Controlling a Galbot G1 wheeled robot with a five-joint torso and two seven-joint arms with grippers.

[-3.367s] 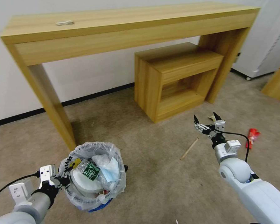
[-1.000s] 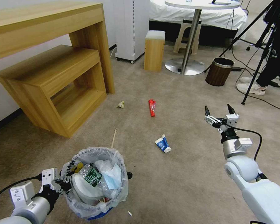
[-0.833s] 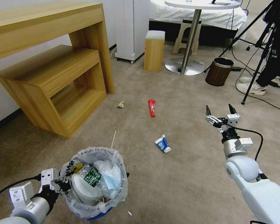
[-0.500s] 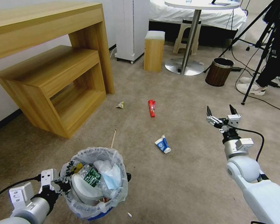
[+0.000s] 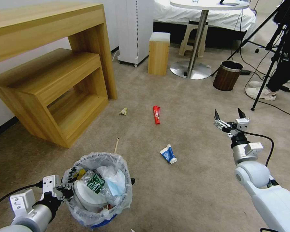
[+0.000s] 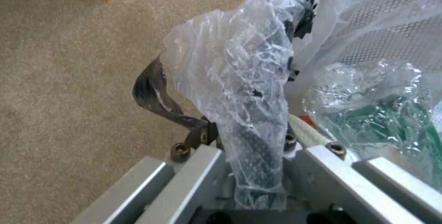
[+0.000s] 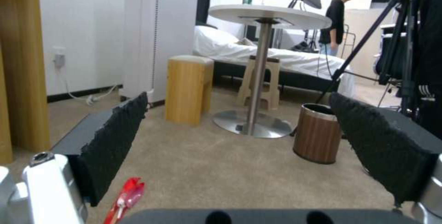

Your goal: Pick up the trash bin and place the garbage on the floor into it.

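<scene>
Trash bin (image 5: pixel 98 190) full (slipper (image 5: pixel 87 193), bottle (image 5: pixel 94 182))

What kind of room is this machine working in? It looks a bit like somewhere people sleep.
Probably a mock hotel or bedroom set up for filming: a bed with white linen stands behind a round pedestal table, on beige carpet, and a camera tripod stands at the right.
</scene>
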